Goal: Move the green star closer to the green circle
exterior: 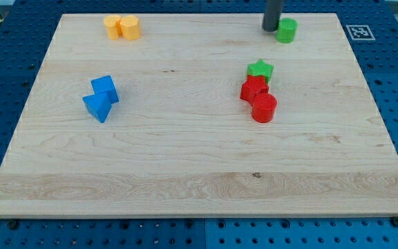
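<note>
The green star (260,69) lies on the wooden board right of centre, touching the red star (253,89) just below it. The green circle (286,30) stands near the view's top right, above and right of the green star. My tip (271,28) is at the view's top, just left of the green circle and close beside it, well above the green star.
A red circle (264,108) sits below the red star. Two blue blocks (105,88) (97,106) lie at the left. Two yellow blocks (112,26) (130,28) sit at the top left. The board's edge (199,213) borders blue pegboard.
</note>
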Tool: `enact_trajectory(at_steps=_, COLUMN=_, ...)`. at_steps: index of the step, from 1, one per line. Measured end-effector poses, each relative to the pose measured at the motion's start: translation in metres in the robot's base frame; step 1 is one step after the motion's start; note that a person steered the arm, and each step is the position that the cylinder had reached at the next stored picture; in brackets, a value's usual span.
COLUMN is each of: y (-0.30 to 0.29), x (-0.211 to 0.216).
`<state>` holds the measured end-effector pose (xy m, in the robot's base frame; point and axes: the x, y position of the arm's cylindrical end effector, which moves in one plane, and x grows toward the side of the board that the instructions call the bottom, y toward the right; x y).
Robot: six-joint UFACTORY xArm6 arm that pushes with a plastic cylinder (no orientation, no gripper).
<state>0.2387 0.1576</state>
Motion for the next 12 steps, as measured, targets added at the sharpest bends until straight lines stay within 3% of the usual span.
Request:
enact_trajectory(at_steps=2, y=-0.053, x=0.043)
enact_trajectory(at_steps=4, y=-0.082, x=0.13)
enact_trajectory(at_steps=7, y=-0.077, x=0.152)
enact_trajectory(at_steps=9, y=-0.038, x=0.157)
enact_trajectory(at_steps=11, y=-0.015, x=0.197)
enact_trajectory(at_steps=12, y=0.008, x=0.19)
